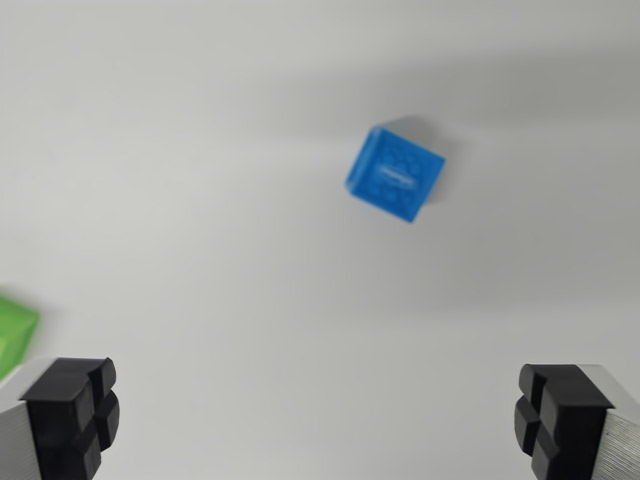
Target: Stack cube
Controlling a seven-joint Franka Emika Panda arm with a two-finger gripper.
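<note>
Jaws wide apart, empty, w/ blue cube (394, 174) ahead

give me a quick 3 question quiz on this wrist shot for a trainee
1. True or false: the blue cube is already held between the jaws.
2. Which cube is cut off by the wrist view's left edge? A) blue B) green C) red
3. Fill in: the jaws of the gripper stand wide ____.

Key:
1. False. The blue cube lies alone on the white table, well apart from both fingers.
2. B. Only a corner of the green cube shows, just above the finger on the wrist view's left.
3. Open, with nothing between them.
</note>
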